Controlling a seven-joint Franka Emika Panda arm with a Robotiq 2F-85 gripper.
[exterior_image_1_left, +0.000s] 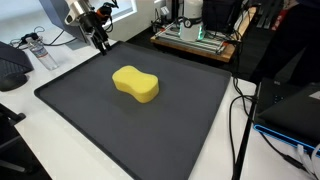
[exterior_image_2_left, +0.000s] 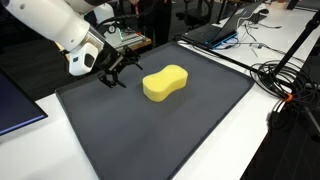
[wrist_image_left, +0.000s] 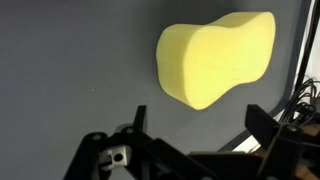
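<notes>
A yellow peanut-shaped sponge (exterior_image_1_left: 136, 84) (exterior_image_2_left: 166, 82) lies flat near the middle of the dark grey mat (exterior_image_1_left: 150, 130) (exterior_image_2_left: 170, 130). My gripper (exterior_image_1_left: 101, 39) (exterior_image_2_left: 114, 76) hovers above the mat's edge, a short way from the sponge, with its black fingers spread open and nothing between them. In the wrist view the sponge (wrist_image_left: 215, 58) fills the upper right, beyond the gripper (wrist_image_left: 198, 118), whose two fingertips frame bare mat.
A plastic water bottle (exterior_image_1_left: 38, 50) and cables sit on the white table beside the mat. A laptop (exterior_image_2_left: 222, 30) and loose cables (exterior_image_2_left: 290, 85) lie past the mat's other edges. A rack with electronics (exterior_image_1_left: 195, 35) stands behind.
</notes>
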